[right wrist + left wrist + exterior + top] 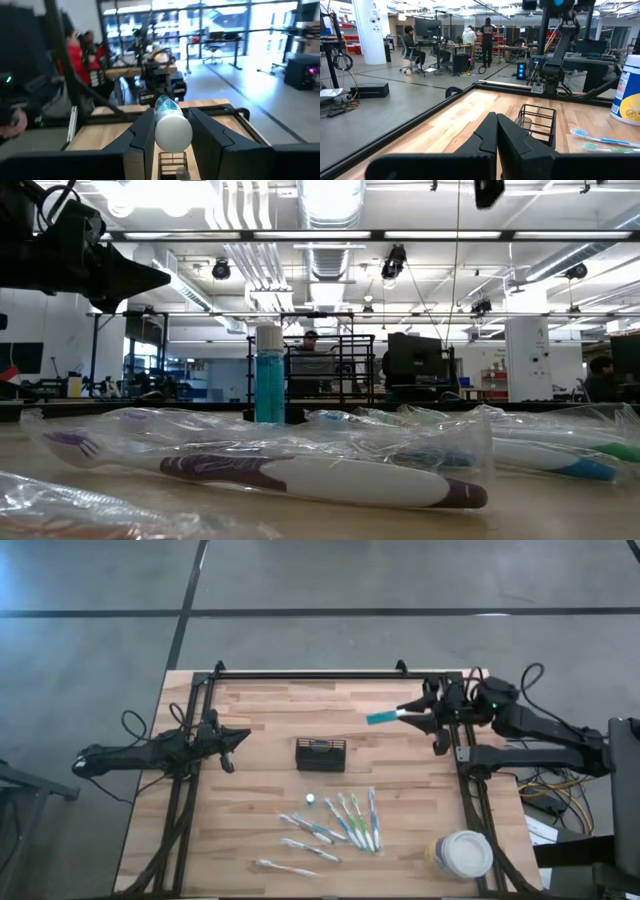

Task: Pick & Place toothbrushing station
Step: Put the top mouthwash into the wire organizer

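Right wrist view shows the right gripper [171,131] pinching a blue tube [172,127] between its two fingers, lengthwise, so one end points ahead toward the black caddy [172,164] below. From above, that tube [383,717] sticks out sideways from the right gripper [408,711], lifted near the table's [260,720] far right corner, probably for carrying to the caddy [321,754] at mid-table. Bagged toothbrushes [352,819] lie just in front of it, awaiting their turn. The left gripper [240,737] waits pressed together, left of the caddy.
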`<state>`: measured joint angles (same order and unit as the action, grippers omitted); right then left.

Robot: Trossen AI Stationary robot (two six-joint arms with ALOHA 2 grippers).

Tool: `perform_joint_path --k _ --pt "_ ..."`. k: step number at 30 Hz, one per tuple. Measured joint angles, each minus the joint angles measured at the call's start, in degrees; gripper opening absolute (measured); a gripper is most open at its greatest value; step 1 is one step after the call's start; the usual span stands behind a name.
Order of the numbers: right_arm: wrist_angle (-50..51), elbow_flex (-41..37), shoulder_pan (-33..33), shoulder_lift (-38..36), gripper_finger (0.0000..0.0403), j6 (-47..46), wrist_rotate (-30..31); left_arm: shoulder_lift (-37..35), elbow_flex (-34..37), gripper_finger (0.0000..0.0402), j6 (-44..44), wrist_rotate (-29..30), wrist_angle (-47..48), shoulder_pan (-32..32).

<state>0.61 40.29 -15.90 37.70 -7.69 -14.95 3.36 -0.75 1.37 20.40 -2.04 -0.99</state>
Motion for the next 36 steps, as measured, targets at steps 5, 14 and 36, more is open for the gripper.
perform_joint_path --k 5,14,36 --pt "-10.03 -11.88 0.0 -6.13 0.0089 -2.6 3.83 0.0 0.0 0.0005 -0.02 0.01 0.0 0.0" --pt "-28.67 -27.39 -0.02 -8.8 0.0089 -5.85 6.24 0.0 0.02 0.0005 -0.04 0.01 0.02 0.0" --pt "-31.82 -31.89 -0.02 -8.62 0.0089 -7.47 10.3 0.02 0.07 0.0005 -1.93 0.03 -0.04 0.0"
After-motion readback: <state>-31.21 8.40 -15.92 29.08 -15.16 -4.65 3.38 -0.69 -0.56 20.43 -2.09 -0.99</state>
